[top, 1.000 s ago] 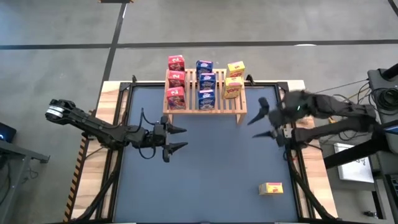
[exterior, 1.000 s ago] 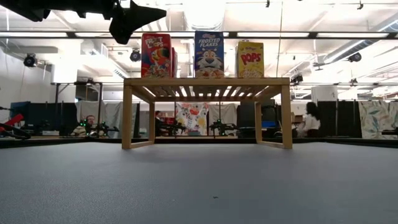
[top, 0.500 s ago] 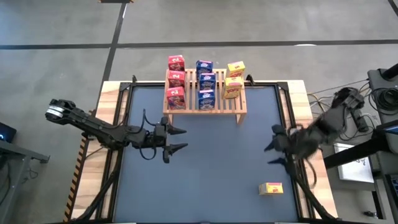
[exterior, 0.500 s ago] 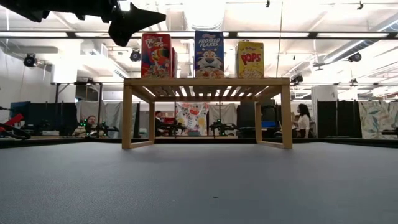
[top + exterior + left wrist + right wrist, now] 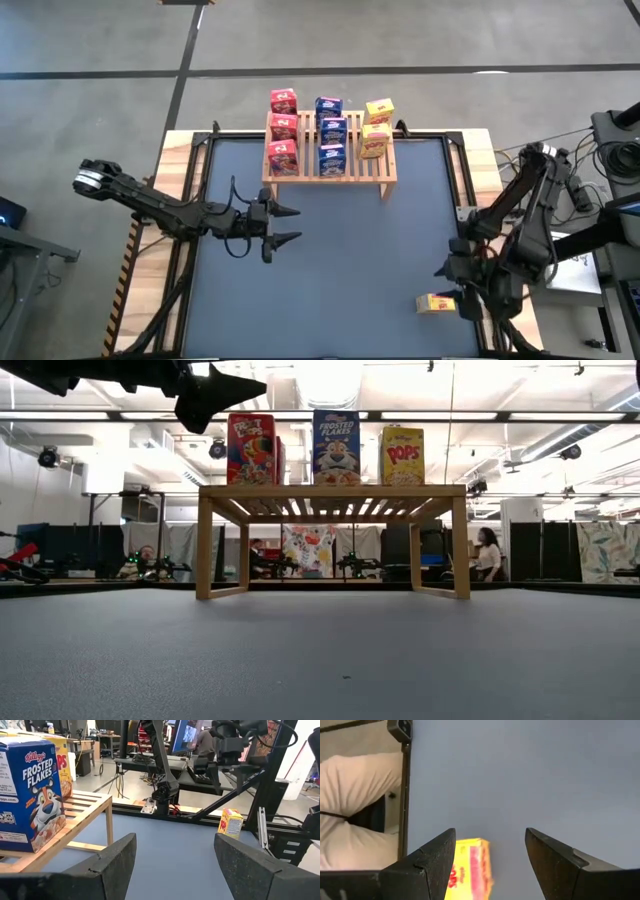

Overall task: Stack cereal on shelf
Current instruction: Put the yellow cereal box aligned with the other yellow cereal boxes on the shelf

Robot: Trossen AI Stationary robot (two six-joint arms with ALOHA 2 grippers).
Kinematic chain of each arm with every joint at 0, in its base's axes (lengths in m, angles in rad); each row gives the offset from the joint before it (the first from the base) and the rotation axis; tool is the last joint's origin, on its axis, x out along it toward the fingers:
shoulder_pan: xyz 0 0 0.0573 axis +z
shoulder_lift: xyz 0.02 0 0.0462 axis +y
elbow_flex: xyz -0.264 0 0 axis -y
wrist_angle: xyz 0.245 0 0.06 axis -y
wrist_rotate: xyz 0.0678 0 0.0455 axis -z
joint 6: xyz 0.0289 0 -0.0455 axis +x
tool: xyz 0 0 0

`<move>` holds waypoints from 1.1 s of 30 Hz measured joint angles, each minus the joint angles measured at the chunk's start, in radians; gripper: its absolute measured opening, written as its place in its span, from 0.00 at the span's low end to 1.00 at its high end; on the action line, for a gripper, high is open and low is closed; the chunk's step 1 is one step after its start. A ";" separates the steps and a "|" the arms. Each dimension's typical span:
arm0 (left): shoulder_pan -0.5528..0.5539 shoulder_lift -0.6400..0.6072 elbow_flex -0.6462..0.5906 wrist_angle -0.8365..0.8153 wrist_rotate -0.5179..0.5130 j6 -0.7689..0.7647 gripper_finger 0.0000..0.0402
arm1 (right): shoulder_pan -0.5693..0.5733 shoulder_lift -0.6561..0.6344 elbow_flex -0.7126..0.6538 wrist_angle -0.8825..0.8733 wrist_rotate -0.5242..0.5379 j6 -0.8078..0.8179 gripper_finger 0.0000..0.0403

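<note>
Cereal is nearly all shelved: eight boxes stand on the shelf (image 5: 329, 168) at the table's (image 5: 330, 260) twelve o'clock, in three colour columns, red (image 5: 282, 130) toward nine o'clock, blue (image 5: 330, 133) in the middle, yellow (image 5: 376, 127) toward three o'clock. The yellow column holds only two, so its front slot looks reserved for the last yellow box (image 5: 436, 303), which lies alone on the table at about five o'clock.

The right gripper (image 5: 452, 272) hangs just above that box, on its twelve-o'clock side, fingers spread wide. In the right wrist view the box (image 5: 468, 869) sits partly behind the left finger, not lined up for a grasp, with no contact yet.

The left gripper (image 5: 284, 224) waits over the table at about nine o'clock, fingers spread and empty, pointing toward three o'clock and well clear of the shelf front, which leaves the right arm free passage.
</note>
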 joint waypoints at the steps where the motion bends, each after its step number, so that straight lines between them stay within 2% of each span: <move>1: 0.000 0.000 0.000 0.000 0.000 0.000 0.63 | 0.006 0.015 0.000 0.005 -0.001 0.021 0.57; 16: 0.000 0.000 0.000 -0.016 0.000 -0.011 0.63 | 0.087 0.236 0.010 0.047 -0.063 0.148 0.57; 33: 0.000 0.000 0.000 -0.014 0.001 -0.012 0.63 | 0.100 0.307 -0.032 0.026 -0.062 0.174 0.55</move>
